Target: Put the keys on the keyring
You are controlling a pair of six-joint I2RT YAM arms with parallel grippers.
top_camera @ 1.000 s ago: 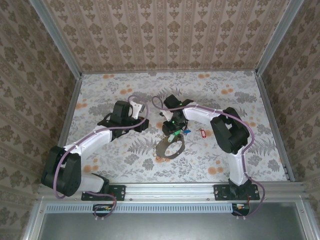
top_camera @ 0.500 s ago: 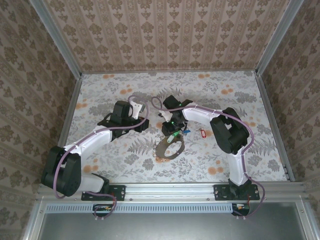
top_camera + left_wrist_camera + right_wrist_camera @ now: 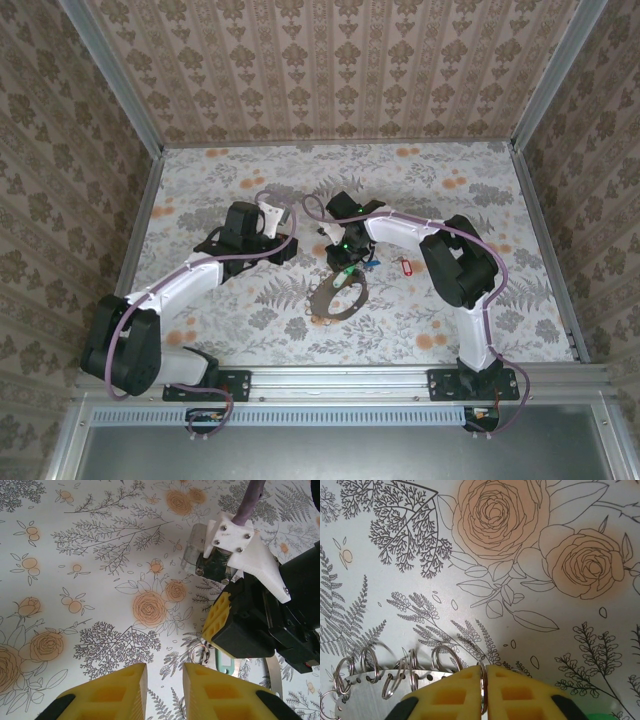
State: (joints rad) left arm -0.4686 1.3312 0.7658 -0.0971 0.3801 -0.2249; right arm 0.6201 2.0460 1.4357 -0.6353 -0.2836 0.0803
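Note:
My right gripper is shut on a thin metal ring of the keyring, which stands upright between the yellow pads. Beside it, several more rings hang from a grey holed strap. From above, that gripper sits at the top of the brown-grey strap loop. The red key lies to its right on the cloth. A green key tag lies under the right gripper's finger. My left gripper hovers open over bare cloth, close to a small ring.
The flowered tablecloth covers the table inside patterned walls with metal rails. A small blue item lies beside the right gripper. Both arms meet near the table's middle, with purple cables looping between them.
My right gripper's jaws have shut onto the ring. The left arm has stayed where it was.

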